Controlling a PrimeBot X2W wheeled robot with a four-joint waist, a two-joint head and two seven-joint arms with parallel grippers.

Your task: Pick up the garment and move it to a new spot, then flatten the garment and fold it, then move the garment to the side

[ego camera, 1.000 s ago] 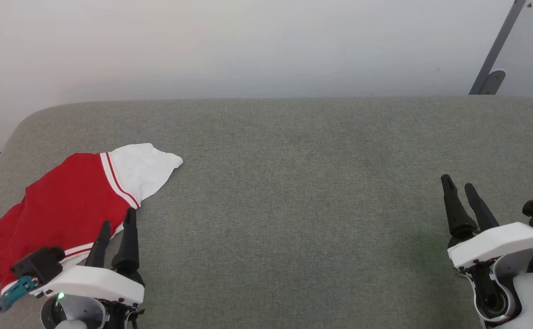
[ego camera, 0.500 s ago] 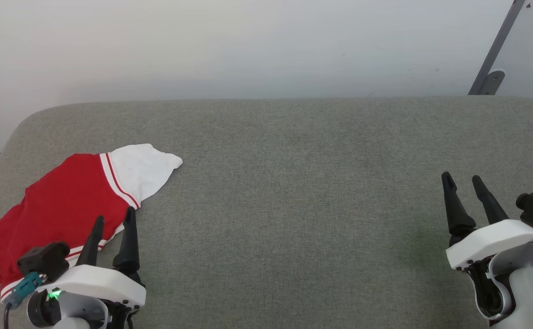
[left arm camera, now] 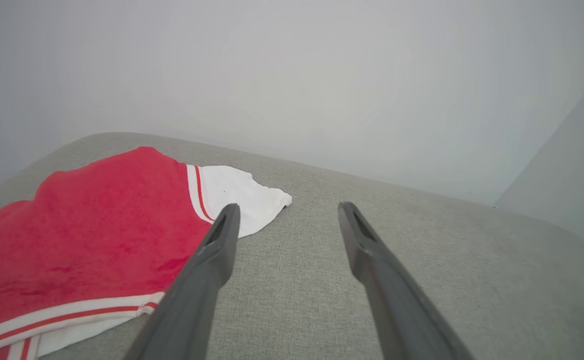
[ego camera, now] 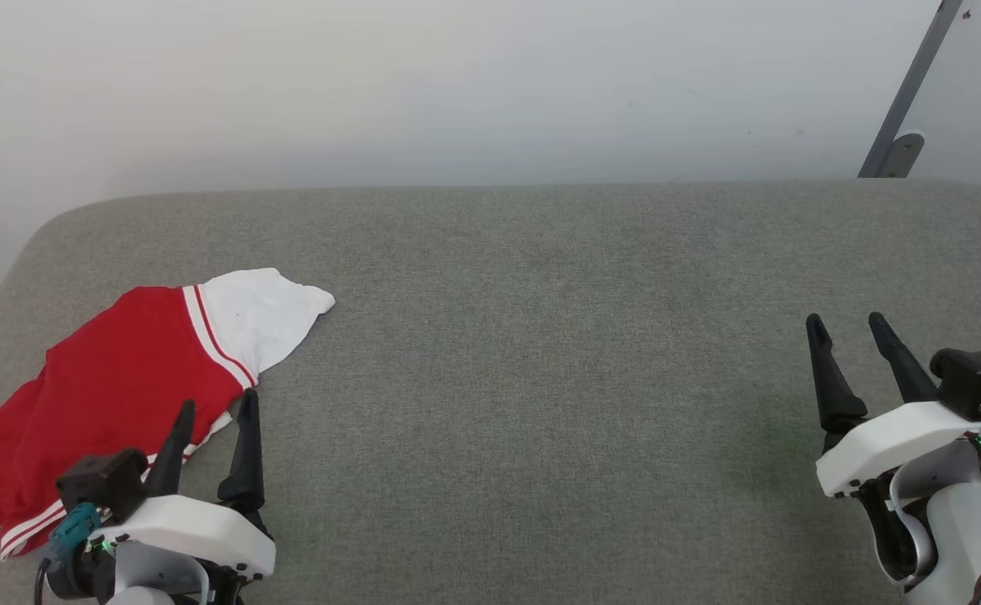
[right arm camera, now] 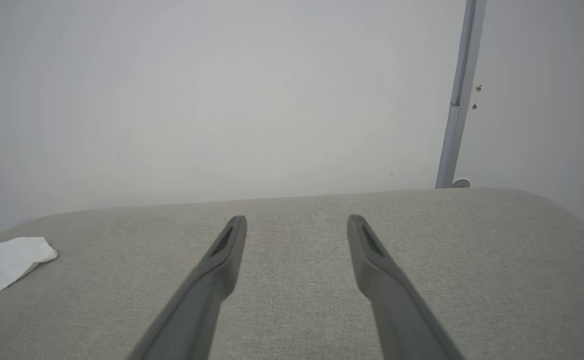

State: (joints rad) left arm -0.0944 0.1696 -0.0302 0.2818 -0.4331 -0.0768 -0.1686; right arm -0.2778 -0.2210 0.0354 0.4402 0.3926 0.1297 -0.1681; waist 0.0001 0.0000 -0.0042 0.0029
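Your left tool [ego camera: 217, 399] gaped empty at hem of garment [ego camera: 120, 370]; its left end cut off by frame. Your right tool [ego camera: 845, 319] spread empty over worktop [ego camera: 540, 336].

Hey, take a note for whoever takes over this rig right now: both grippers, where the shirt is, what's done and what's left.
Left gripper: open, empty, at the near edge of the soft red jersey shirt with white sleeves, not gripping it.
Right gripper: open, empty, over the bare grey fabric tabletop at far right.
Shirt: lies rumpled at the table's left end, one white sleeve pointing toward the middle.
Done: nothing certain; no neat fold shows.
Left: probably pick up, move, flatten, fold, set aside.
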